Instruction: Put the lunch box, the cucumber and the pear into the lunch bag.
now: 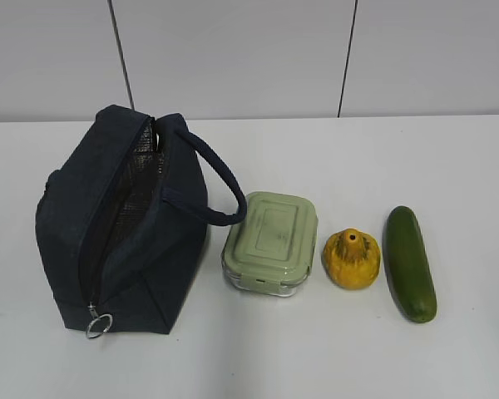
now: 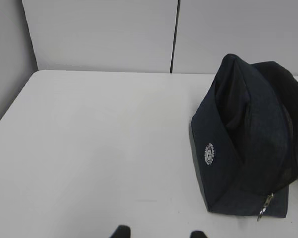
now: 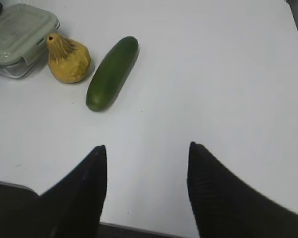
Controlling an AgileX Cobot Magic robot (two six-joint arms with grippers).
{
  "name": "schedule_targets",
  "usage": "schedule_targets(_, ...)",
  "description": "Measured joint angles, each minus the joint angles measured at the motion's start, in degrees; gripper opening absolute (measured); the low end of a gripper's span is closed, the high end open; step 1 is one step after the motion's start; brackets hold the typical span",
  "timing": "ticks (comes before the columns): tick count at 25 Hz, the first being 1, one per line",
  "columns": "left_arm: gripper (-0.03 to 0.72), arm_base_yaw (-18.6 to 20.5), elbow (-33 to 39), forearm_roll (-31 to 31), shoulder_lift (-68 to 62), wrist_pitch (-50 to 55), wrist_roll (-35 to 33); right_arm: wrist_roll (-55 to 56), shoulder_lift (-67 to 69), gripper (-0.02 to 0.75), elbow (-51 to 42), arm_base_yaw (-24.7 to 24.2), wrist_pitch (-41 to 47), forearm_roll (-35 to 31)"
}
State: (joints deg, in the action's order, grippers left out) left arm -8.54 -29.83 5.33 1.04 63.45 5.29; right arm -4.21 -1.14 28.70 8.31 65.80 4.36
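Nothing packed yet: lunch bag (image 1: 121,224) stands unzipped on the white table (image 1: 333,357), with lunch box (image 1: 270,243) just right of it, then pear (image 1: 351,258), then cucumber (image 1: 411,263) farthest from the bag. Right gripper (image 3: 146,153) has fingers (image 3: 89,173) spread wide and empty, short of the cucumber; left gripper (image 2: 159,233) shows only two tips, apart, holding nothing. Judgement: box should go first, flat on the bag's floor; grip its short sides and lower it level through the slot so the loop handle (image 1: 220,187) doesn't snag.
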Motion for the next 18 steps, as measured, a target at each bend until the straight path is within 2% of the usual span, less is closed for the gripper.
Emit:
schedule_targets(2,0.237,0.0,-0.3,-0.8,-1.0,-0.3,0.0,0.4,0.0,0.412,0.7,0.0,-1.3,-0.3)
schedule_targets(5,0.241,0.0,-2.0,-5.3,-5.9,-4.8,0.0,3.4,3.8,0.412,2.8,0.0,-5.3,-0.5)
schedule_targets(13,0.244,0.0,-5.4,-17.4,-29.1,-16.6,-4.6,6.8,25.8,0.412,7.5,0.0,-13.6,-2.5)
schedule_targets(15,0.246,0.0,-6.0,-21.9,-34.5,-18.5,-8.7,7.4,31.5,0.412,7.9,0.0,-15.4,-5.2)
schedule_targets(18,0.246,0.0,-7.2,-31.3,-42.8,-19.7,-18.3,3.4,39.0,0.412,7.9,0.0,-18.7,-14.2)
